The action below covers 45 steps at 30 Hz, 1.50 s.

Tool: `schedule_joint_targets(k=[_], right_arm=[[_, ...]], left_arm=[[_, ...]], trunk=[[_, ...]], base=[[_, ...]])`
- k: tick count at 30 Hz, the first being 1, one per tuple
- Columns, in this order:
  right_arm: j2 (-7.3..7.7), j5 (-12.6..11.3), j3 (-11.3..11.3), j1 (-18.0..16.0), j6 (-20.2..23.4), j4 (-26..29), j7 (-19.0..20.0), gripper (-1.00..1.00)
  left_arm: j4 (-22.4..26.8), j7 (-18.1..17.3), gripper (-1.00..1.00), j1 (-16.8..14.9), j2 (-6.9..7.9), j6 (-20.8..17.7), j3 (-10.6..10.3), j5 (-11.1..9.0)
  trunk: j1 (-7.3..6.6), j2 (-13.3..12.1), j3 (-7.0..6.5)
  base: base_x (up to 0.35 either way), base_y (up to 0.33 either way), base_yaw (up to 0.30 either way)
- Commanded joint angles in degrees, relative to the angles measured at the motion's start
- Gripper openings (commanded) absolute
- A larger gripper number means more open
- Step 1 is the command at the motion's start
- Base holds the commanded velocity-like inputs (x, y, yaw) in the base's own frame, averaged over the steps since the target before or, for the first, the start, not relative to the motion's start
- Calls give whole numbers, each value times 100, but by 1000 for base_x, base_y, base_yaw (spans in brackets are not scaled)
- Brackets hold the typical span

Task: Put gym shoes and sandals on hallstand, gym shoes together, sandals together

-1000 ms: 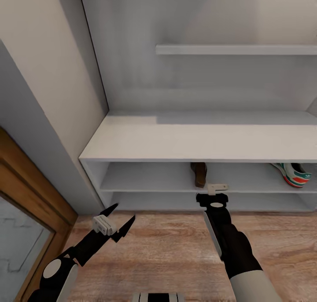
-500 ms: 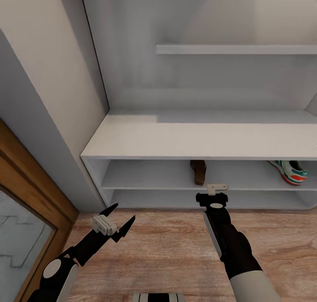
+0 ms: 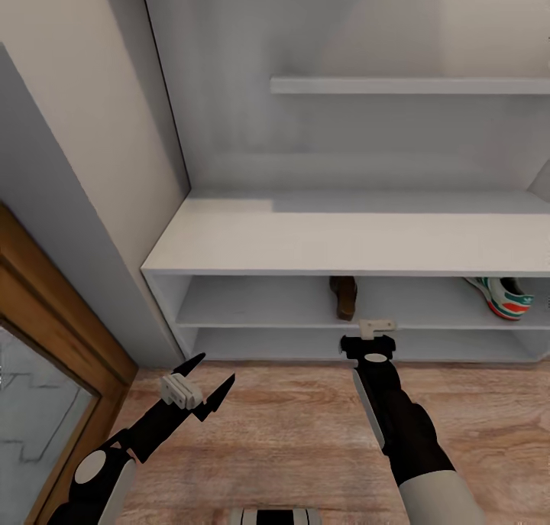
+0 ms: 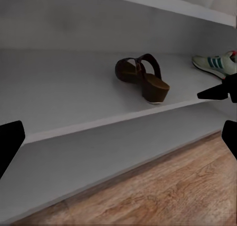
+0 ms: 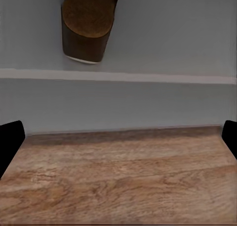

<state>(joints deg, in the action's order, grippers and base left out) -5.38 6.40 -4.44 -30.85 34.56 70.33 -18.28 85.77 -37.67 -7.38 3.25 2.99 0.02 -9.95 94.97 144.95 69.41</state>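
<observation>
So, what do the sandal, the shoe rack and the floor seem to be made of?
The sandal looks like dark brown leather or leather-like material, with a matte grainy cork-like footbed; this is uncertain. The shoe rack seems painted board or laminate: flat pale grey, smooth, no grain. The floor looks like wood or wood-look planks, with warm brown grain lines and a slight sheen.

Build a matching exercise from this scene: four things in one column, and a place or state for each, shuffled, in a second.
1. sandal
2. gym shoe
3. left gripper
4. right gripper

A. open, above the wood floor, apart from the rack
B. upper open shelf, far right
C. upper open shelf, near the middle
D. just in front of the rack, below the sandal

Pairs: 1-C, 2-B, 3-A, 4-D
</observation>
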Motion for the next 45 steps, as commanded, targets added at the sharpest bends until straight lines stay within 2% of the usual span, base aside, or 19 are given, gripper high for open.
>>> schedule_joint_targets(k=[1, 13, 45], right_arm=[[0, 0, -1, 0, 0, 0, 0, 100], [1, 1, -3, 0, -1, -1, 0, 100], [-5, -45, -29, 0, -2, 18, 8, 100]], left_arm=[[0, 1, 100, 0, 0, 0, 1, 0], [-4, -3, 100, 0, 0, 0, -1, -1], [-8, -4, 100, 0, 0, 0, 0, 0]], trunk=[[0, 0, 0], [0, 0, 0], [0, 0, 0]], base=[[-172, 0, 0], [-119, 0, 0], [-7, 0, 0]])
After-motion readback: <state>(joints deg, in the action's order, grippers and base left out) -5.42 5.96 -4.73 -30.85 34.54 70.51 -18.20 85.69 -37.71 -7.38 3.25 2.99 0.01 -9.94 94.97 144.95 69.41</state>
